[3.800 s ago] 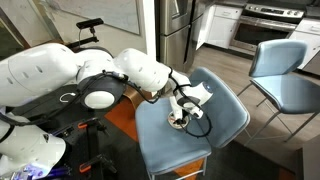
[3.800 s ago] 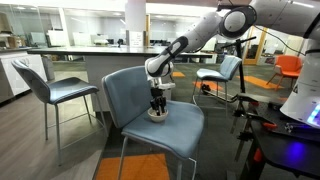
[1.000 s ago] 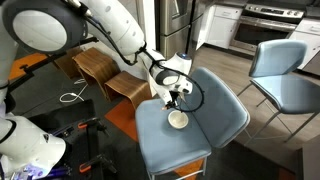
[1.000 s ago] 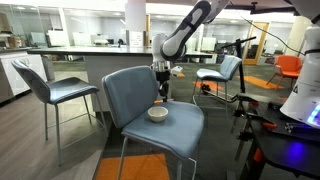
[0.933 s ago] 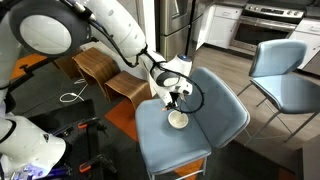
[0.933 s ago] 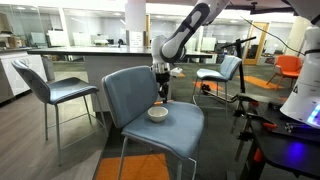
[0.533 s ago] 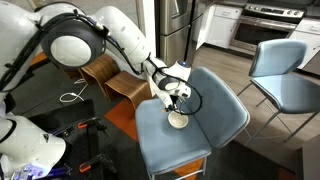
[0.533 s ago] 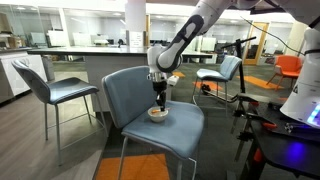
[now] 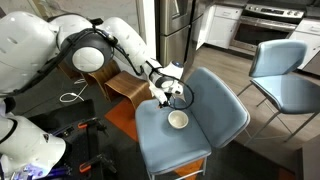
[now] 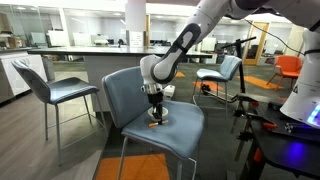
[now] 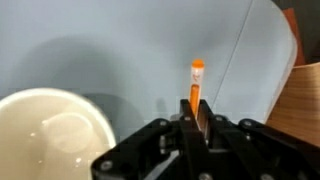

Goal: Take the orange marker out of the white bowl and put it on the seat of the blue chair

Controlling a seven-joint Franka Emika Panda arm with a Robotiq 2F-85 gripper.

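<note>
Right, the gripper (image 11: 195, 110) has its fingers closed tight on the orange marker (image 11: 197, 78), and the pen's end pokes out past the fingertips in the wrist view. The marker is outside the white bowl (image 11: 45, 135), over the bare padding of the blue chair (image 11: 100, 50); whether it touches the seat, I can't tell. In an exterior view the gripper (image 9: 166, 97) hangs low beside the bowl (image 9: 178, 119), nearer the chair's (image 9: 225, 120) back corner. In an exterior view the arm reaches down over the seat (image 10: 185, 125).
</note>
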